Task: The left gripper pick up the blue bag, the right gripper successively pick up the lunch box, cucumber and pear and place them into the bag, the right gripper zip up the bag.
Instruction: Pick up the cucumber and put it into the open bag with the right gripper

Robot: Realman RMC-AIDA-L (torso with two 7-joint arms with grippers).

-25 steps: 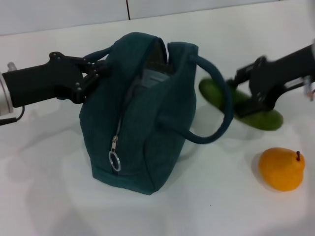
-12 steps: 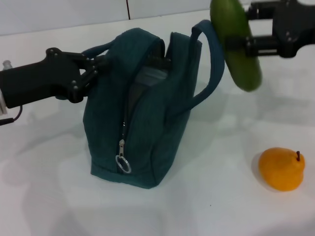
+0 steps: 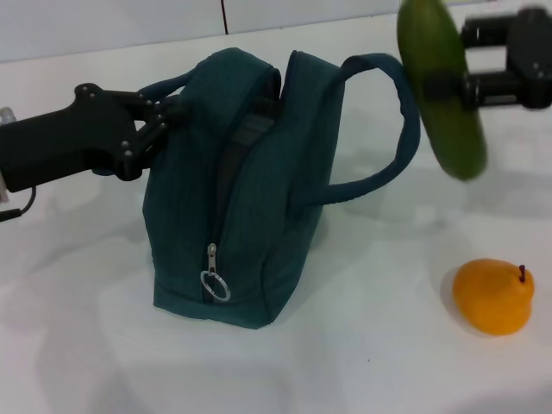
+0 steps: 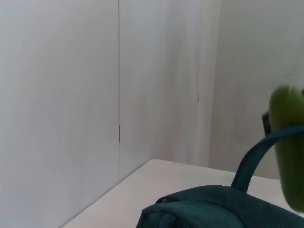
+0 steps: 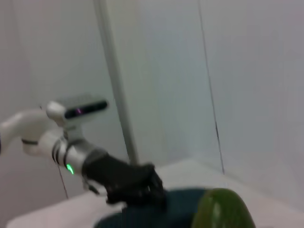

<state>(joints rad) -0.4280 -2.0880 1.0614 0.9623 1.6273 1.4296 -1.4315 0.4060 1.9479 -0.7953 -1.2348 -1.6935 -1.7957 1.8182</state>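
The blue bag (image 3: pixel 259 216) stands upright mid-table, its top zipper parted and the ring pull (image 3: pixel 214 285) low on its front. My left gripper (image 3: pixel 162 116) is shut on the bag's left side. The bag's right handle (image 3: pixel 405 129) arcs out toward the cucumber (image 3: pixel 444 86), which hangs nearly upright in the air to the right of the bag, above table level. My right gripper (image 3: pixel 450 86) is shut on its middle. The right wrist view shows the cucumber's end (image 5: pixel 221 209) close up, with the left gripper (image 5: pixel 137 190) beyond it. The pear (image 3: pixel 493 296) lies front right. The lunch box is hidden.
The white table (image 3: pixel 388 362) runs back to a white wall (image 3: pixel 112 21) with a dark vertical seam. In the left wrist view the bag's top (image 4: pixel 209 209) and the cucumber (image 4: pixel 289 142) show against white wall panels.
My right gripper has lifted the cucumber off the table to high beside the bag, then drifted slightly right. The bag's right handle swung up and outward. The left gripper barely moved.
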